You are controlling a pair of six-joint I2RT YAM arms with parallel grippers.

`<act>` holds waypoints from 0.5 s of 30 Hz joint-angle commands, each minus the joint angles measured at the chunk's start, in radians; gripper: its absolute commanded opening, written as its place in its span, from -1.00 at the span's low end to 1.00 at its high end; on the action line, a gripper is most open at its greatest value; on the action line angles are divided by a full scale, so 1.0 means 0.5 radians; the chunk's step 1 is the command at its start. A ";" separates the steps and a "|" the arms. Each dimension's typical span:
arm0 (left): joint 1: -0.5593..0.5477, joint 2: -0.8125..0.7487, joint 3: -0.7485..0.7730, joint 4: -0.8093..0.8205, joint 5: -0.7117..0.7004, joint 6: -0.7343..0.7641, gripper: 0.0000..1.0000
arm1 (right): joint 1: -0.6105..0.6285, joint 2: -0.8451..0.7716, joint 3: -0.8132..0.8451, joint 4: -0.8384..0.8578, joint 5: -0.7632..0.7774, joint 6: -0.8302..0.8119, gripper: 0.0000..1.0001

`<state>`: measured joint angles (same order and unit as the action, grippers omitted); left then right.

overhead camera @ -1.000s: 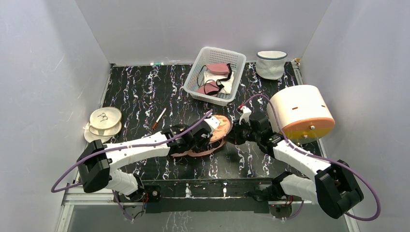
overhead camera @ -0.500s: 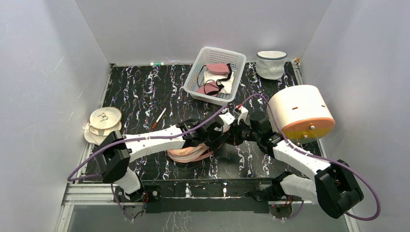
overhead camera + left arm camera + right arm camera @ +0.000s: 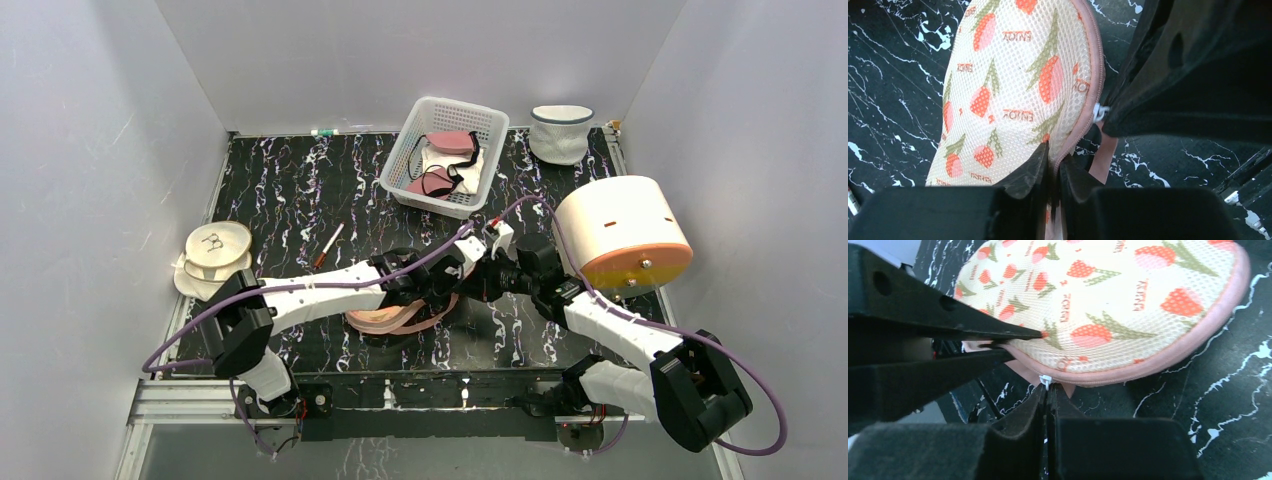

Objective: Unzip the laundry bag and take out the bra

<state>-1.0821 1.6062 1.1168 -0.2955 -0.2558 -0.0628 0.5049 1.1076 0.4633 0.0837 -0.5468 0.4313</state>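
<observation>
The left gripper (image 3: 1050, 167) is pinched shut on the pink edge (image 3: 1096, 65) of the bag (image 3: 1013, 85), with one finger on top of the bag and one finger under it. The right gripper (image 3: 1047, 397) is pinched shut too, and it looks like it has the little white zip pull (image 3: 1045, 379) between its tips. The two grippers are very close, almost nose to nose, at the same end of the bag. The bag lies on the dark table (image 3: 300, 190) near the front, between the two arms, and its end is lifted a bit where the left gripper holds it. The rest of it stretches away under the left arm. I think the job is only at the start. The grippers have their holds, but the edge I can see in both wrist views looks zipped shut, with no gap in it. From the top view I cannot tell how the far side is. I cannot see the bra anywhere, so I guess it is inside the bag. The zip must be pulled all the way round, then the bag opened, then the bra taken out.
</observation>
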 commanded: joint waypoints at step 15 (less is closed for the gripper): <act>0.001 -0.356 -0.228 -0.139 -0.167 -0.003 -0.75 | -0.051 0.112 0.073 -0.083 0.251 -0.096 -1.00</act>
<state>-1.0821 1.4548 1.0111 -0.3416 -0.2977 -0.0566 0.4885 1.1446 0.4637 0.0296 -0.3950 0.4164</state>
